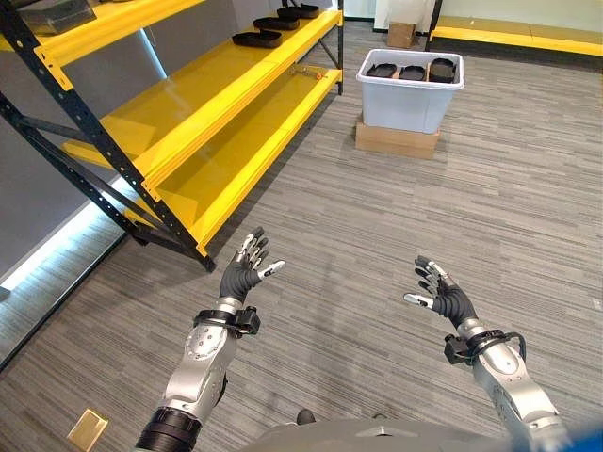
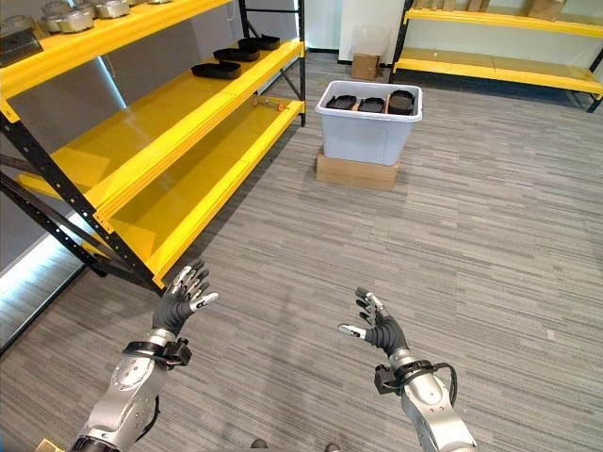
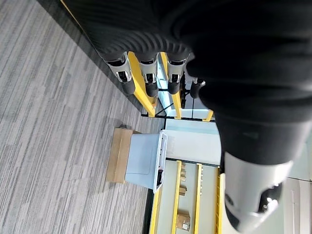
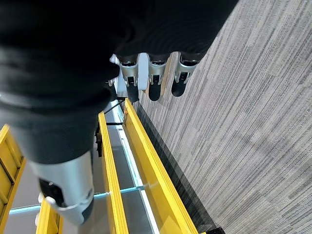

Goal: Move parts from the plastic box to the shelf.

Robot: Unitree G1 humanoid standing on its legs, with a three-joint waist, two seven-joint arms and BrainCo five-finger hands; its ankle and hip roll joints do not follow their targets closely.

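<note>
Shelf (image 1: 203, 104): I saw the yellow rack standing along my left, with black parts (image 1: 256, 39) already lying on its middle board, toward the far end.
Left hand (image 1: 244, 270): I held it raised over the grey floor (image 1: 528, 188) near the rack's black foot, fingers spread loose and empty.
Right hand (image 1: 441, 290): I held it likewise, well apart from the left, fingers relaxed, nothing grasped.
Plastic box (image 1: 410, 92): it stood far ahead of both hands on a cardboard box (image 1: 396, 139), with black parts (image 1: 413, 71) side by side at its top.
</note>
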